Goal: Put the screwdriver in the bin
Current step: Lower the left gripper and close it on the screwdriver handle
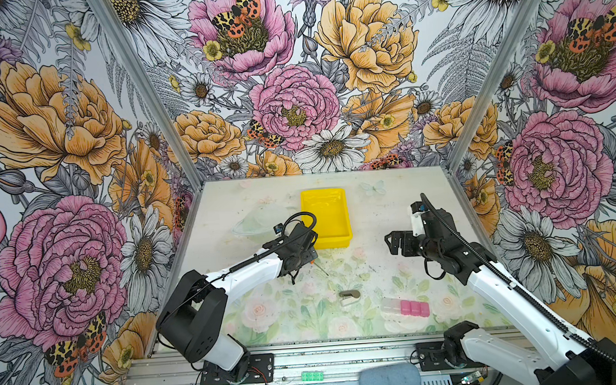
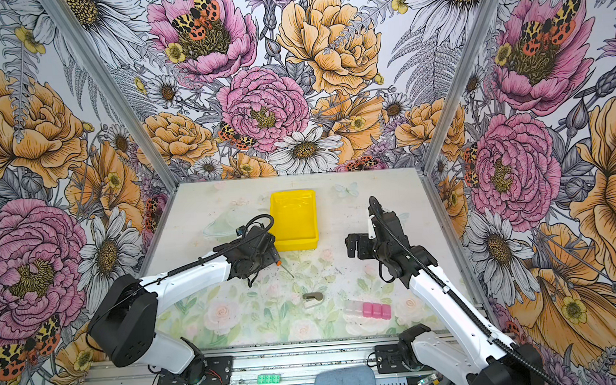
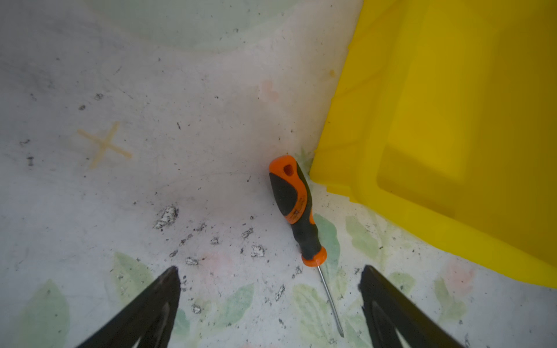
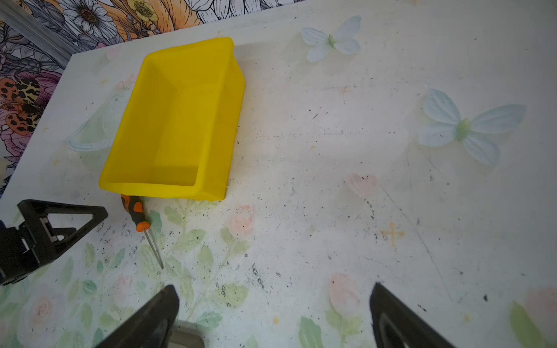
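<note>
Screwdriver [image 3: 297, 208] is lying flat on the worktop [image 1: 374, 215], not in the bin [image 1: 326, 244]. It sits just beside the bin's near left corner, with the orange-and-black handle end up by that corner and the thin grey shaft pointing away from it, towards the front edge. From the left wrist view I can't tell whether the butt of the handle actually touches the yellow wall [image 3: 340, 144] or just sits right next to it. In both top views most of the handle is hidden under the left arm's wrist, so only an orange bit and the shaft [image 2: 287, 271] poke out.

The left claw [image 3: 269, 268] is spread wide with nothing gripped. In its own camera the shaft shows in the gap between the two black fingers [image 3: 162, 289], closer to one than the other, and neither finger touches it.

The right claw [image 4: 274, 286] is also wide apart and empty. It hangs over bare worktop to the right of the bin [image 4: 177, 120], well apart from the screwdriver [image 4: 137, 215].

Inside, the bin is just glossy yellow plastic. Nearer the front of the worktop there's a small grey-and-white clip thing [image 1: 349, 296], and off to its right a row of clear and pink little boxes [image 1: 405, 308] – both well apart from either claw.
</note>
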{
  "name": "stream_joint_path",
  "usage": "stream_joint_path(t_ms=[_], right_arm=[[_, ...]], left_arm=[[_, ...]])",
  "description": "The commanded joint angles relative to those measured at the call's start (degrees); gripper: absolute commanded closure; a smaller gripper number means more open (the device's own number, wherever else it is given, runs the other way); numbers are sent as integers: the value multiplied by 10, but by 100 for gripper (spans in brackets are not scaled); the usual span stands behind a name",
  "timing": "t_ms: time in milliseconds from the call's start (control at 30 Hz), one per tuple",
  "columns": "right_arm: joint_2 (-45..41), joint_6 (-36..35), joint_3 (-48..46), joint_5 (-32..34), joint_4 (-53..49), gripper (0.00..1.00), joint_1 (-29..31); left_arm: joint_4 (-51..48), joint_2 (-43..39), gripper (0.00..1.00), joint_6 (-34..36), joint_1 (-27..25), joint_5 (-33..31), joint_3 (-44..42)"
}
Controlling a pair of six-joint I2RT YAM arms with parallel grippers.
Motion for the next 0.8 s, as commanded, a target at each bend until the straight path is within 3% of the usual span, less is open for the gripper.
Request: stream_joint_path(t_ms=[0, 467, 767], right_arm=[[6, -16, 23, -3, -2, 1, 3], [8, -33, 43, 13, -3, 0, 1], [1, -27, 35, 21, -3, 1, 1]], left_arm=[[-1, 37, 10, -14, -5, -32, 34], [-1, 109, 34, 0, -7, -43, 74], [-1, 143, 44, 14, -11, -53, 87]])
